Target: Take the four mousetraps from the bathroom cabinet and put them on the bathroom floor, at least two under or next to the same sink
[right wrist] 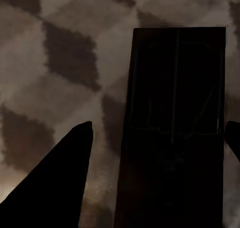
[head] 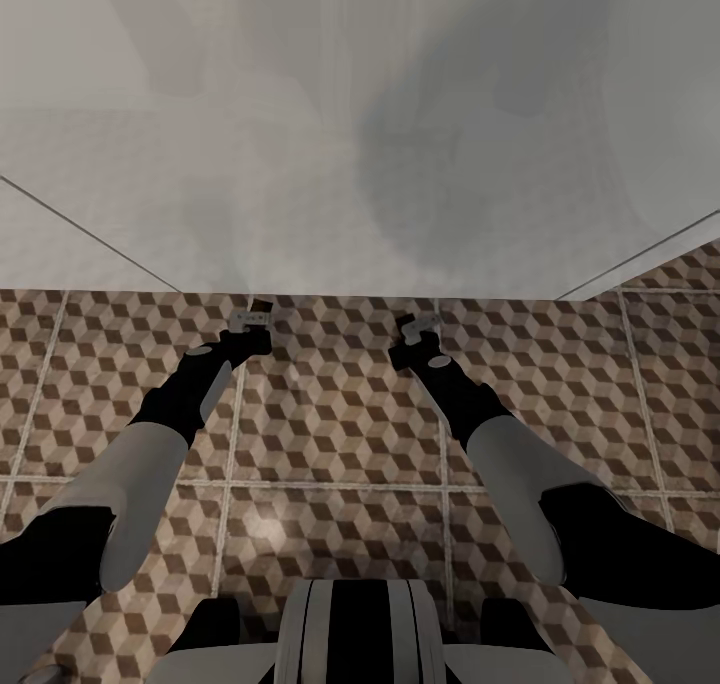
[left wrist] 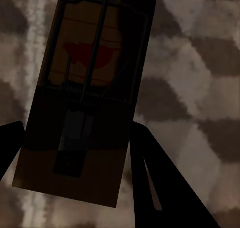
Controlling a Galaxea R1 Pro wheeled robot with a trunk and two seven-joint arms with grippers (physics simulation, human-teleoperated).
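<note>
Both arms reach forward over the cube-patterned bathroom floor (head: 340,434), up to the flat front of the white boxy sink (head: 330,254). My left gripper (head: 251,326) is shut on a brown mousetrap (left wrist: 85,98) with dark wire and a red spot; its board fills the space between the dark fingers (left wrist: 155,183), and its tip (head: 259,306) pokes out past them. My right gripper (head: 418,326) hangs just over the tiles, open. A second mousetrap (right wrist: 172,133), very dark in shadow, lies between its fingers, with a strip of floor showing beside one finger (right wrist: 60,183).
The sink's white bulk spans the whole far side, its lower edge just beyond both grippers. Pale grout lines cross the tiles. My own trunk (head: 355,634) sits at the near edge between the arms.
</note>
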